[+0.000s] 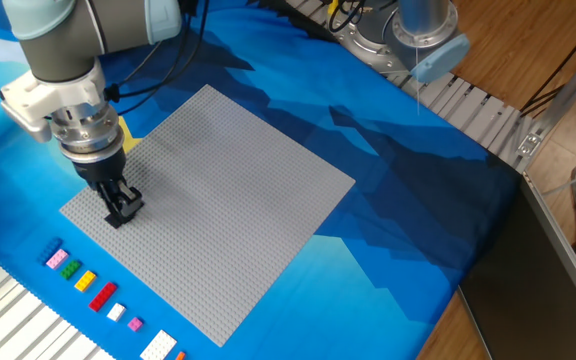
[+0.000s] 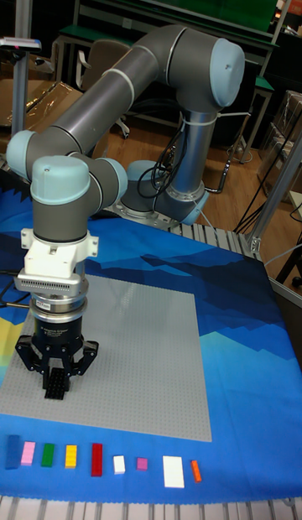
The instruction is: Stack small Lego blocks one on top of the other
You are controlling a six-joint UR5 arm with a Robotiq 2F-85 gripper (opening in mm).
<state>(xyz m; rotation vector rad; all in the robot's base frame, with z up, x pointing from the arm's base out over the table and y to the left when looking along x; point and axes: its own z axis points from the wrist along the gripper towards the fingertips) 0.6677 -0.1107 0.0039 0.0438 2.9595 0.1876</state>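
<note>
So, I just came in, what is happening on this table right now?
A robot arm is working with small Lego blocks. Its gripper is shut on a black block, held low at the near-left corner of the big grey baseplate; whether the block touches the plate cannot be told. The other blocks lie in a row on the blue cloth in front of the plate: blue, pink, green, yellow, red, white, purple, a larger white one and orange. Nothing is stacked yet.

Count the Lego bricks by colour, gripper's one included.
Black brick, held in gripper: 1
Blue brick: 1
Pink brick: 1
Green brick: 1
Yellow brick: 1
Red brick: 1
White bricks: 2
Purple brick: 1
Orange brick: 1
Total: 10
</note>
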